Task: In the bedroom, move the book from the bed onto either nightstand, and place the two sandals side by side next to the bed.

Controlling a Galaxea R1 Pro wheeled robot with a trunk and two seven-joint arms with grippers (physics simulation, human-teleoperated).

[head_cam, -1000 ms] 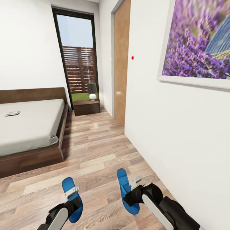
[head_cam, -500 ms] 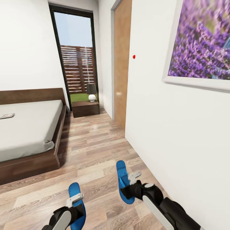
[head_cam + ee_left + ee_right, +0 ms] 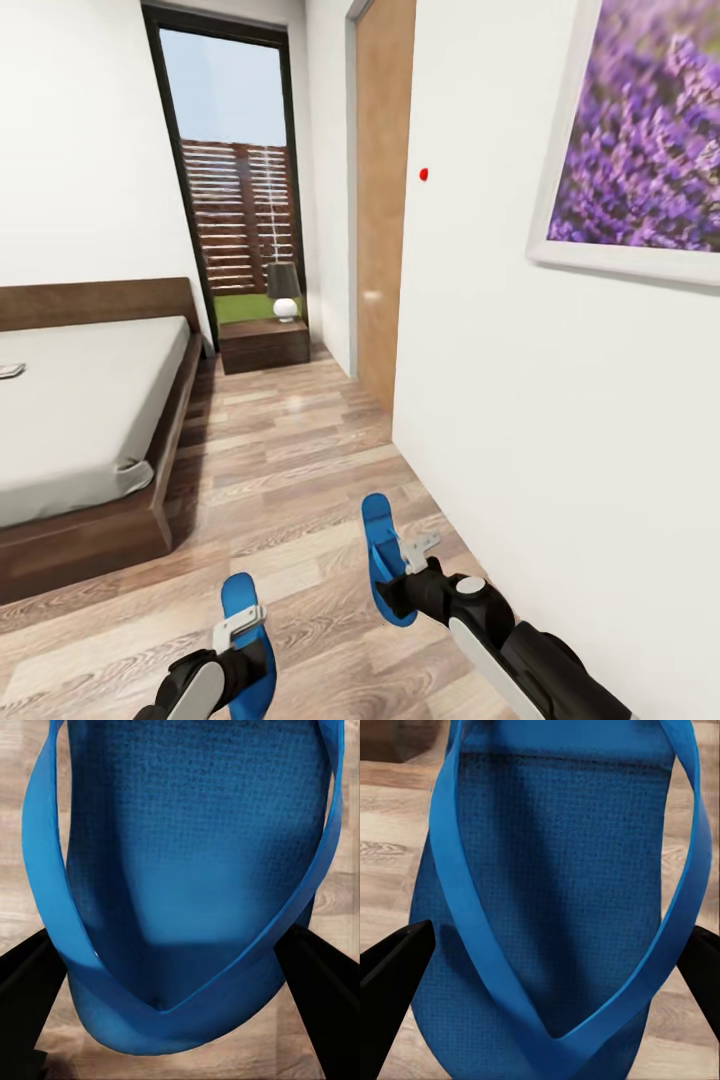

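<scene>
Jaws clamp 2 sandals (image 3: pixel 385 555) (image 3: pixel 243 640); floor (image 3: pixel 290 450) open beside bed (image 3: pixel 90 430).

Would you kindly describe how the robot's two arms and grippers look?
Both arms have glossy black casings with white panels along the forearm. The left gripper and right gripper carry light grey bracket-like parts on black wrists. In the wrist views the fingers appear as plain black, tapering wedges.

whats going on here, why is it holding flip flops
The robot is carrying both blue sandals, one clamped in each gripper: the left gripper holds one sandal, the right gripper the other sandal. Both hang above the wood floor in the aisle beside the bed, not yet set down.
</scene>
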